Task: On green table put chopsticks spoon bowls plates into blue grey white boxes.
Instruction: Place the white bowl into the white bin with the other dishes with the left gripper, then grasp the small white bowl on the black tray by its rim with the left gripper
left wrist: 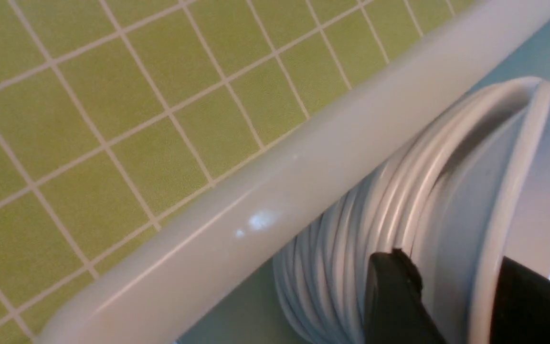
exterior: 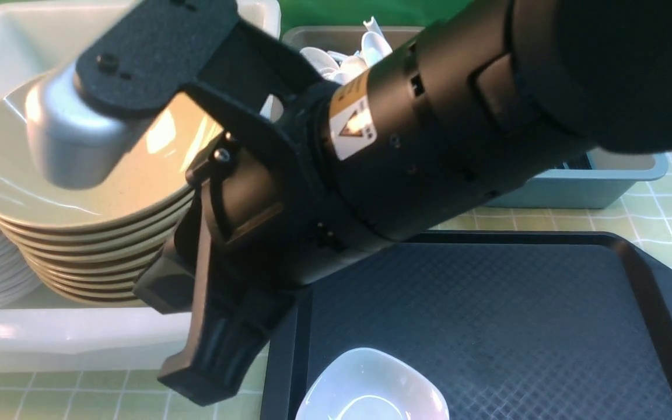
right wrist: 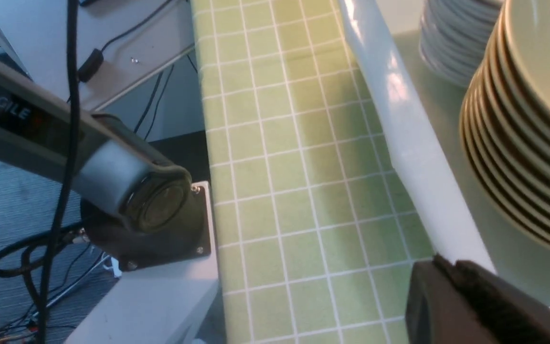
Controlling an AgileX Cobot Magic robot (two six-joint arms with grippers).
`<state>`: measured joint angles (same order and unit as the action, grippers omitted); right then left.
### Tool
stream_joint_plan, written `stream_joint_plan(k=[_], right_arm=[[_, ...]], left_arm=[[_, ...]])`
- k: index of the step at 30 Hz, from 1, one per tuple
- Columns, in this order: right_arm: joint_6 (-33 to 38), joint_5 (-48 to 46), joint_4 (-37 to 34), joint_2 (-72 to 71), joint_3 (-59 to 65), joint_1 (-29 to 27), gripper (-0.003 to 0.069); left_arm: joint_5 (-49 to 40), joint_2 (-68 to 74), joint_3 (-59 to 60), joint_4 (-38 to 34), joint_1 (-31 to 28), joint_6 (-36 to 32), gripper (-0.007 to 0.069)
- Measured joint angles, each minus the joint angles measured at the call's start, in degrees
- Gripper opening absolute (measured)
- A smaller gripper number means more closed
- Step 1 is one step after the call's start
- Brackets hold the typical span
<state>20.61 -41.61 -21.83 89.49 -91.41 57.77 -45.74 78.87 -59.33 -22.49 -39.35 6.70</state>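
Left pincer (left wrist: pixel 451 272), released, straddles the glossy white dishes (left wrist: pixel 351 248) stacked in the white plastic box (left wrist: pixel 256 200). Right pincer (exterior: pixel 207 379), clenched empty, is nearer the lone white dish (exterior: pixel 371 385), just rightward on the black tray (exterior: pixel 487 303).

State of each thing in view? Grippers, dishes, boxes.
left gripper: open, jaws either side of the top plate rim
right gripper: shut, empty
bowls: stacked in the white box
plates: stacked beside them
lone plate: upright on the black tray
grey box: holds spoons
blue box: contents hidden
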Motion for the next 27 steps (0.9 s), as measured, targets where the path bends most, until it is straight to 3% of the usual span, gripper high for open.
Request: stream_joint_plan(k=[2, 4, 8, 12, 15, 22, 27], right_arm=[[-2.02, -0.19, 0.00, 0.20, 0.00, -0.33, 0.0047], [-3.81, -0.39, -0.13, 0.20, 0.00, -0.91, 0.0047], [-6.79, -1.40, -0.20, -0.46, 0.00, -5.87, 0.0057], [-6.97, -3.57, -0.15, -2.85, 1.65, -10.59, 0.0064], [-6.61, -3.89, -0.14, -6.71, 6.20, -13.79, 0.0068], [-1.67, -0.34, 0.10, -22.53, 23.67, -17.29, 0.0080], [0.75, -2.28, 0.05, -28.30, 26.41, -17.31, 0.0088]], left_arm=[[-0.41, 0.00, -0.34, 2.00, 0.00, 0.35, 0.0373], [-1.00, 0.00, -0.81, 3.08, 0.00, 0.93, 0.0424], [-5.73, -0.41, -4.05, 6.66, 0.00, 3.81, 0.0618], [-9.66, -4.51, -7.43, 7.31, 0.89, 3.58, 0.0663], [-10.33, -9.88, -8.27, 5.03, 5.18, -0.53, 0.0663], [-14.59, -20.86, -4.52, -9.00, 36.08, -27.83, 0.0643], [-17.56, -16.61, -2.82, -11.15, 54.05, -31.53, 0.0569]])
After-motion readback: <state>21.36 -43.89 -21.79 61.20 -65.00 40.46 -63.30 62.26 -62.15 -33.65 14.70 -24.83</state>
